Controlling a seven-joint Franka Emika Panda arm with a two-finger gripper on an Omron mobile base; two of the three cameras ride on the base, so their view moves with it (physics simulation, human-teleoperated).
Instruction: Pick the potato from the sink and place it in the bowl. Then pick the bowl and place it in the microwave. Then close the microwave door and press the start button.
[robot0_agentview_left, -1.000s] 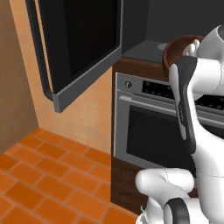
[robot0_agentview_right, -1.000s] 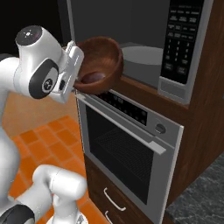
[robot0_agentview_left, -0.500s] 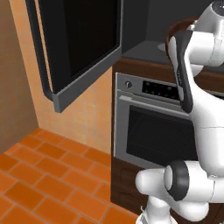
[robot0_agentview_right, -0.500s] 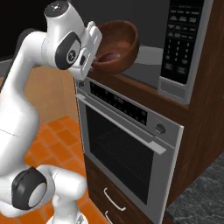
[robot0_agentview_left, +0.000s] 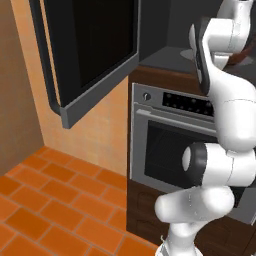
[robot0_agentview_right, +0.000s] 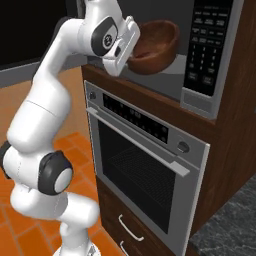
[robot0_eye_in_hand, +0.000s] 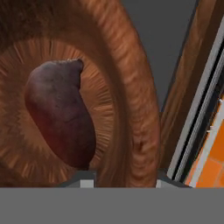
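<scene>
The gripper (robot0_agentview_right: 131, 50) is closed on the near rim of the wooden bowl (robot0_agentview_right: 152, 46), one finger inside the wall and one outside. In the hand view the potato (robot0_eye_in_hand: 59, 119) lies on the bowl's floor. Over the last second the arm has lifted and carried the bowl up from the level of the oven (robot0_agentview_right: 145, 165) top to the mouth of the microwave (robot0_agentview_right: 200, 50), so it now hangs at the cavity opening, above the oven's control strip. The microwave door (robot0_agentview_left: 87, 55) stands swung wide open to the left of the cavity. The potato step looks done; what likely remains is pushing the bowl deeper in, setting it down, then door and start button.
</scene>
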